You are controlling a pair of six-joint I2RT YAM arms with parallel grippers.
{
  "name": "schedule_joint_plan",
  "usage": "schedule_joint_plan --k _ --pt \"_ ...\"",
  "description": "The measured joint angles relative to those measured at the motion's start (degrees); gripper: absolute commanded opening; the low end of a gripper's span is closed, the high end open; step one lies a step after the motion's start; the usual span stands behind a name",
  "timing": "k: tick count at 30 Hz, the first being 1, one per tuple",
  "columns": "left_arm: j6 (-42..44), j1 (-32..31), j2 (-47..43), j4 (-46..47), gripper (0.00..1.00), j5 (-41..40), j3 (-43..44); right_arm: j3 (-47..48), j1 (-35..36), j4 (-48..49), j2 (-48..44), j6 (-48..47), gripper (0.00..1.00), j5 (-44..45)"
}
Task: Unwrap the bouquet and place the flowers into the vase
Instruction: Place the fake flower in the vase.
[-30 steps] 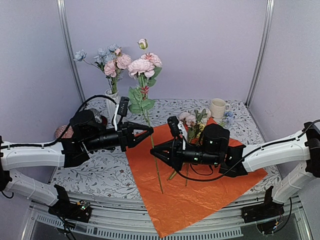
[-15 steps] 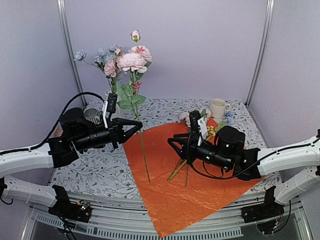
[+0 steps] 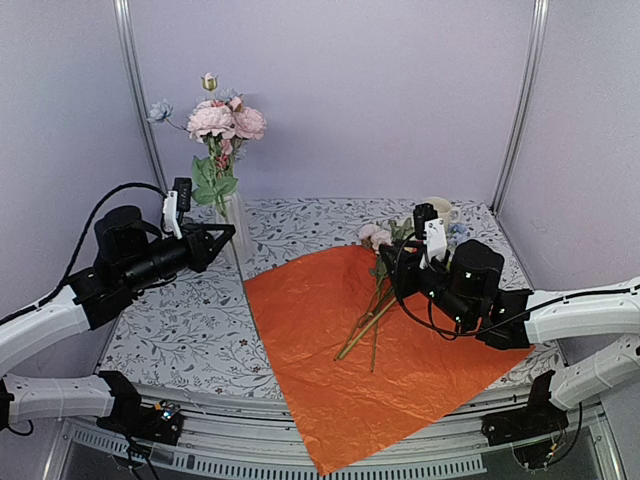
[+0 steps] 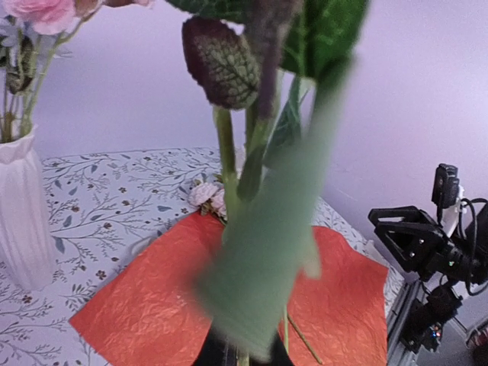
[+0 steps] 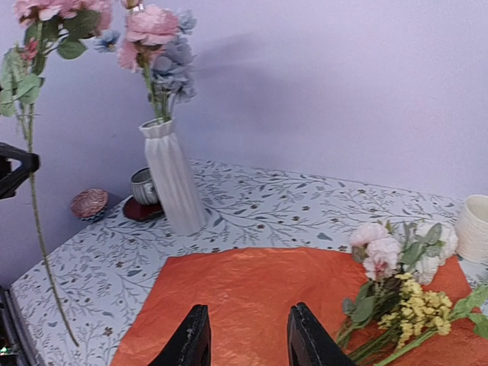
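My left gripper (image 3: 226, 232) is shut on the thin green stem of a pink flower (image 3: 214, 120) and holds it upright, right next to the white ribbed vase (image 3: 233, 214). In the left wrist view a blurred leaf (image 4: 267, 244) hides the jaws. The vase (image 5: 174, 183) holds pink and blue blooms (image 5: 162, 47); the held stem (image 5: 34, 221) hangs in front of it. My right gripper (image 5: 249, 309) is open and empty over the flat orange paper (image 3: 330, 390). More flowers (image 3: 384, 243) lie on the paper at its far right, just ahead of that gripper (image 3: 392, 268).
A cream mug (image 3: 437, 213) stands at the back right. In the right wrist view a striped cup on a red saucer (image 5: 143, 189) and a pinkish round dish (image 5: 89, 203) sit left of the vase. The paper overhangs the table's near edge.
My left arm has carried the pink flower left and back, from over the paper to the vase. My right gripper has pulled back to the right and opened.
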Motion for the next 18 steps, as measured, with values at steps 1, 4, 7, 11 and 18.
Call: schedule_joint_plan --k 1,4,7,11,18 --pt "0.1 0.7 -0.4 -0.7 0.00 -0.5 0.0 -0.2 -1.5 0.0 0.0 0.0 0.38 0.0" --pt "0.6 2.1 -1.7 -2.7 0.00 -2.0 0.0 -1.5 -5.6 0.7 0.1 0.3 0.39 -0.9" --pt "1.6 2.6 -2.7 -3.8 0.00 -3.8 0.0 -3.1 -7.7 2.5 1.2 -0.3 0.39 -0.5" --pt "3.0 2.7 -3.6 -4.6 0.00 -6.6 0.0 -5.8 -7.9 6.7 3.6 -1.7 0.40 1.2" --pt "5.5 3.4 -4.0 -4.9 0.00 -11.8 0.0 -10.4 -8.0 11.0 5.5 -2.8 0.42 3.0"
